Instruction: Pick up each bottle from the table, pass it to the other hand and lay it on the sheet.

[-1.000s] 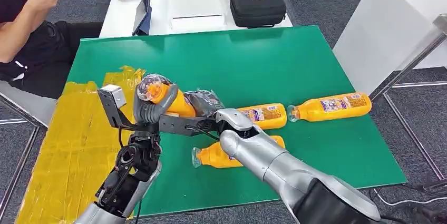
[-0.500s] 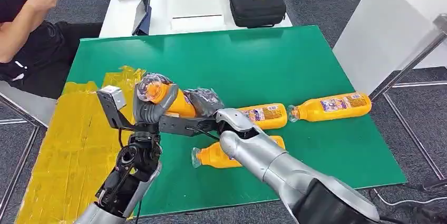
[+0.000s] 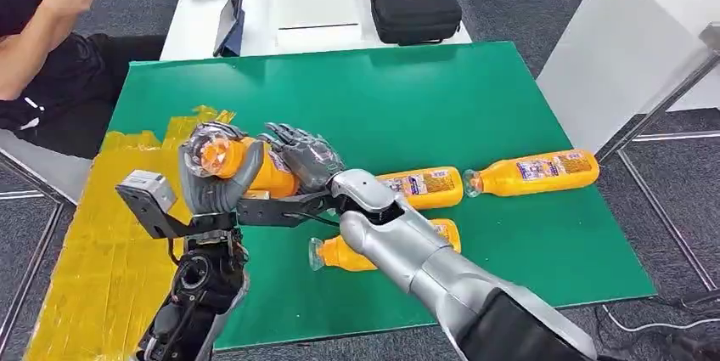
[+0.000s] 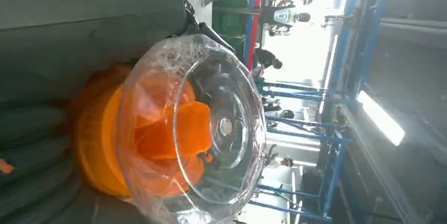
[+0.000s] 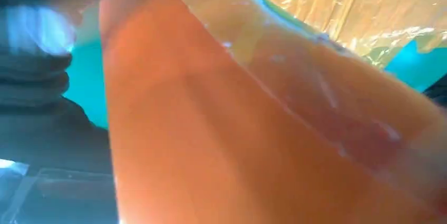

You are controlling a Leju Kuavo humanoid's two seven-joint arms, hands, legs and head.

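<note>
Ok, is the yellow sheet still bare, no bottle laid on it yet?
Yes: in the head view the yellow sheet has no bottle on it; the held bottle is in the left hand above the table.

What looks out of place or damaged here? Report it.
Nothing is spilled or damaged. The yellow sheet lies crumpled and reaches the green table edge. Three bottles lie flat on the table; a fourth is held by the left hand.
</note>
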